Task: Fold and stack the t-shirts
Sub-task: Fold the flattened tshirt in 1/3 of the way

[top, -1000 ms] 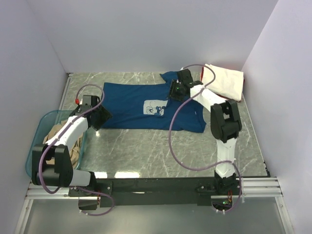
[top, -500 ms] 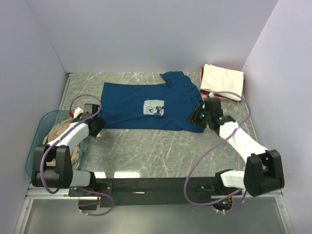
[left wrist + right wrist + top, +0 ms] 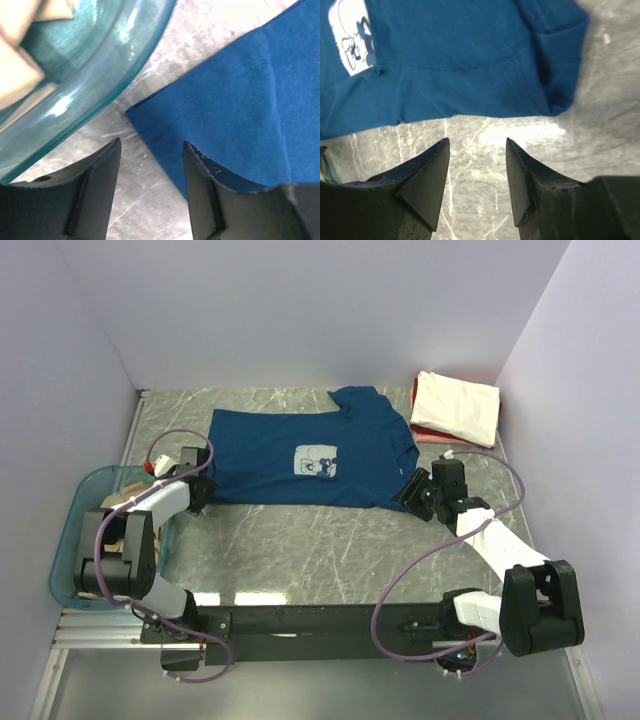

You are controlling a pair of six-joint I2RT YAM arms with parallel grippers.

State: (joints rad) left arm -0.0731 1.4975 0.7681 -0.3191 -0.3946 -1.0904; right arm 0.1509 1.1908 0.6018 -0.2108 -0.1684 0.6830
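Note:
The navy blue t-shirt (image 3: 300, 455) with a pale square print (image 3: 318, 461) lies spread flat on the table. My left gripper (image 3: 200, 492) is open and empty at the shirt's near left corner (image 3: 145, 120); the corner lies between the fingertips in the left wrist view. My right gripper (image 3: 412, 490) is open and empty just off the shirt's near right sleeve (image 3: 560, 75). A folded cream t-shirt (image 3: 457, 407) lies on a red one (image 3: 424, 431) at the back right. Tan cloth (image 3: 120, 525) lies in the teal tub.
The translucent teal plastic tub (image 3: 75, 540) stands at the near left, its rim close to my left gripper (image 3: 100, 90). White walls enclose the table on three sides. The table is grey marble (image 3: 300, 540).
My right arm swung from the shirt's sleeve at the back to the near right sleeve, then edged a little nearer. My left gripper drew back along the shirt's left edge to the near corner.

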